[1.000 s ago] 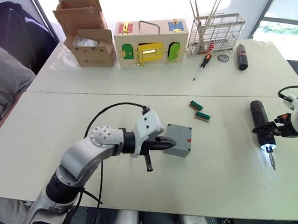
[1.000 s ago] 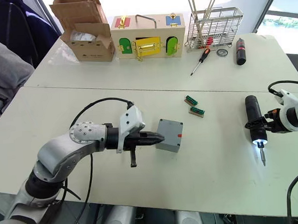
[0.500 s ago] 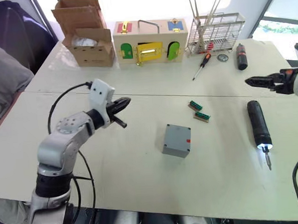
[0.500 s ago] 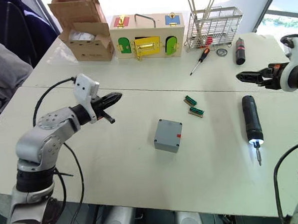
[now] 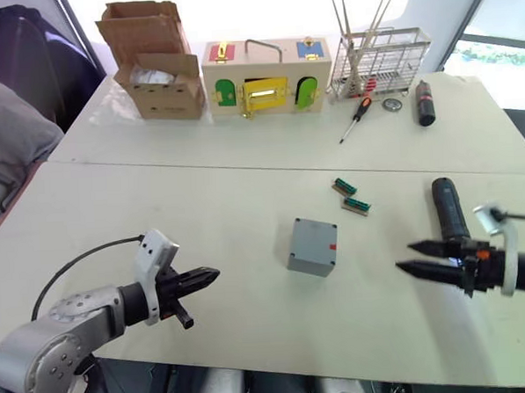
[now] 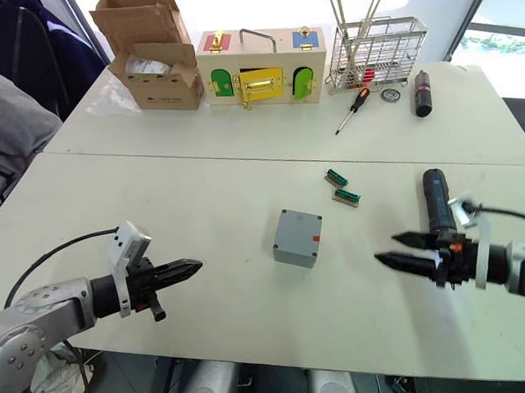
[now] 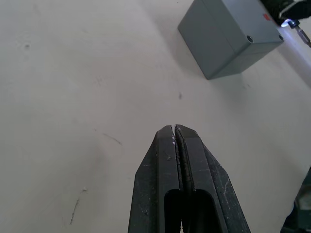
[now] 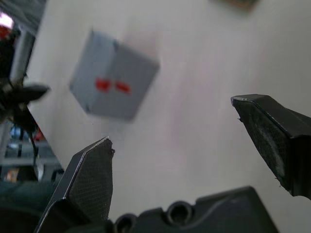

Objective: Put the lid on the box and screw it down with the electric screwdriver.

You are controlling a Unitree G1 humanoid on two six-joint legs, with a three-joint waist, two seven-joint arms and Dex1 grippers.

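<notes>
The grey box (image 5: 308,264) stands near the middle of the table, closed, with the lid (image 5: 313,237) lying flat on top and a red mark on its right side. In the left wrist view the lid (image 7: 243,24) shows a corner screw hole. The electric screwdriver (image 5: 445,208) lies on the table right of the box, its tip light on. My left gripper (image 5: 210,274) is shut and empty, low over the table well left of the box. My right gripper (image 5: 405,257) is open and empty; it sits beside the screwdriver's tip and points at the box (image 8: 114,80).
Two small green connectors (image 5: 351,196) lie behind the box. Along the far edge stand a cardboard carton (image 5: 155,70), a wooden box with coloured doors (image 5: 267,75) and a wire rack (image 5: 380,58), with a red-and-black screwdriver (image 5: 356,115) and a black cylinder (image 5: 426,100). A person sits at the left edge (image 5: 4,140).
My left gripper left the box, swung back and up, then dropped low toward the table's front. My right gripper let go of the screwdriver, lifted away, then came down open beside it.
</notes>
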